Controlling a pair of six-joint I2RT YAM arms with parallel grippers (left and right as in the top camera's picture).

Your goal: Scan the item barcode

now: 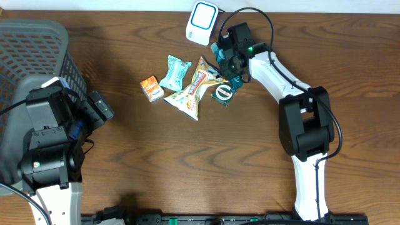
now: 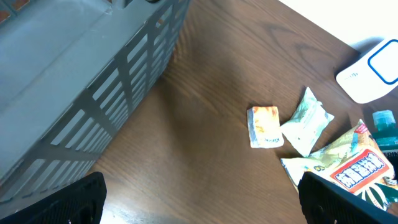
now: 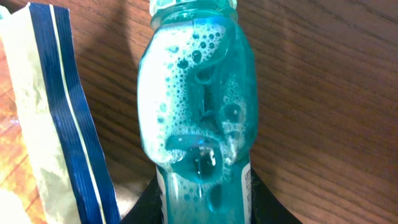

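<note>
Right wrist view: right gripper (image 3: 202, 208) clamped on the blue bottle (image 3: 199, 112); left gripper (image 2: 211, 199) wide open. Best turn its label (image 3: 246, 182) squarely toward the scanner (image 1: 203, 22)

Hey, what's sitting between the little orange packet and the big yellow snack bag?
A pale green packet lies between the orange packet and the yellow snack bag, clearest in the left wrist view.

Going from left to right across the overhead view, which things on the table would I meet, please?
Grey basket → orange packet → pale green packet → white scanner → blue bottle. The yellow snack bag overlaps several of these, so it is left out.
</note>
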